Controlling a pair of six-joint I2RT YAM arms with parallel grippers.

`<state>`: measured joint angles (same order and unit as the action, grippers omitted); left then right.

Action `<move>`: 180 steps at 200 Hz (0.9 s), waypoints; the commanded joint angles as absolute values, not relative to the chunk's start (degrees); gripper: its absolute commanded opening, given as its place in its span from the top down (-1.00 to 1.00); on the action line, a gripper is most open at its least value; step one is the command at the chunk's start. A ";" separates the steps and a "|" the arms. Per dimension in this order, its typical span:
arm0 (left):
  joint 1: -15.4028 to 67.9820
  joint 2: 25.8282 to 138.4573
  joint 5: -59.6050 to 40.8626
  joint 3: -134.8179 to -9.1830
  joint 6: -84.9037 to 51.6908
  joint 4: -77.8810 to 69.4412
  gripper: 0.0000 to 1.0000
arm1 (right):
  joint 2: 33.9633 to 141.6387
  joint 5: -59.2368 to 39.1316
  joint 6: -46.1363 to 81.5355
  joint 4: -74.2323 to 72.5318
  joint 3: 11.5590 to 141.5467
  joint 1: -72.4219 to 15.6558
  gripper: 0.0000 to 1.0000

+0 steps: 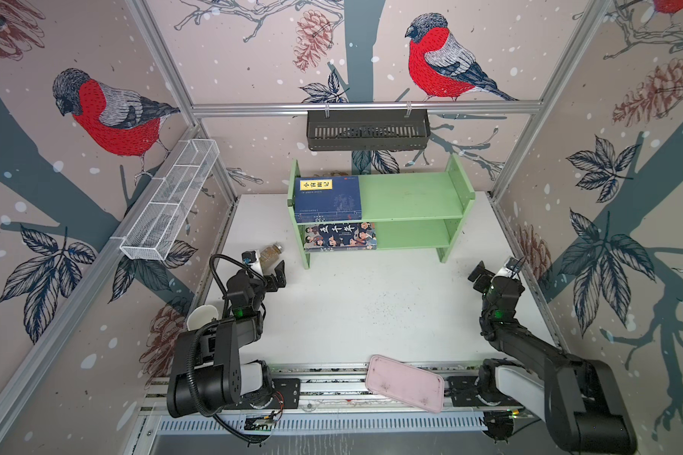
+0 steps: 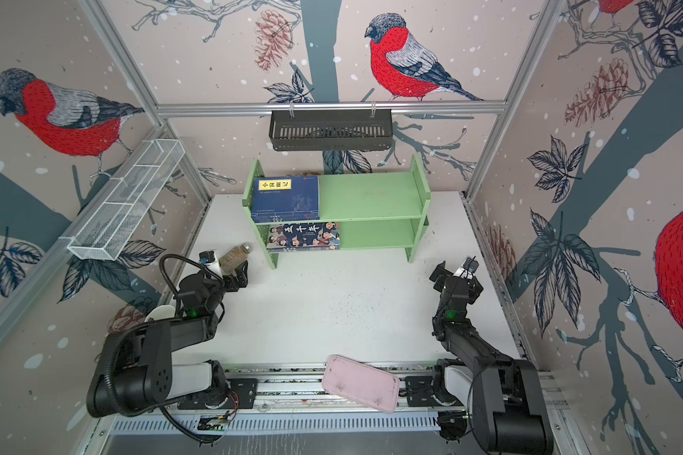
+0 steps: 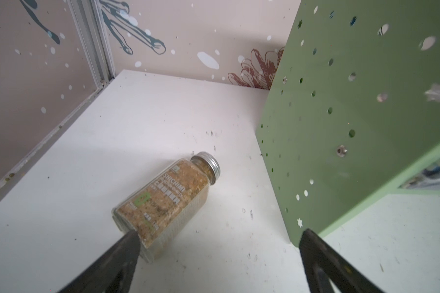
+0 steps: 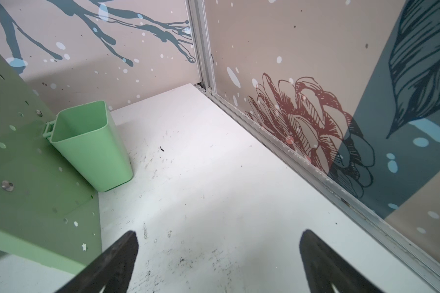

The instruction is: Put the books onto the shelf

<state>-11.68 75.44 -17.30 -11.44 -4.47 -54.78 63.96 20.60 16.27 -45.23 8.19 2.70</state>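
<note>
Progress: light green wooden two-tier shelf [image 1: 411,197], upper centre in both top views. Navy-blue paperbacks with yellow label [image 1: 328,199] stacked on upper tier, left end. Cartoon-cover book [image 1: 340,236] on lower tier below. No book on white desk [image 1: 371,307]. Both spread, empty: left end effector [image 3: 220,234], right end effector [image 4: 219,234]. Task likely done.

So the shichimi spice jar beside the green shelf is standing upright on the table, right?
Not upright: the shichimi spice jar beside the green shelf is lying on its side on the table. The left wrist view shows it plainly.
</note>
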 commanded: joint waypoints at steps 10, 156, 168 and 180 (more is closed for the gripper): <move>-11.95 73.93 -14.25 -8.96 -3.85 -66.20 -0.95 | 68.45 17.51 14.80 -59.77 7.59 2.74 -0.99; -11.70 93.40 -19.98 -1.21 -7.30 -103.32 -0.96 | 84.63 14.89 7.22 -76.22 8.51 -1.06 -1.00; -11.52 93.25 -19.77 -1.09 -7.21 -103.24 -0.96 | 84.94 15.09 7.68 -75.50 9.14 -0.68 -1.00; -11.51 93.47 -19.74 -1.23 -7.30 -103.36 -0.96 | 85.32 15.64 8.23 -71.52 11.30 -0.66 -0.99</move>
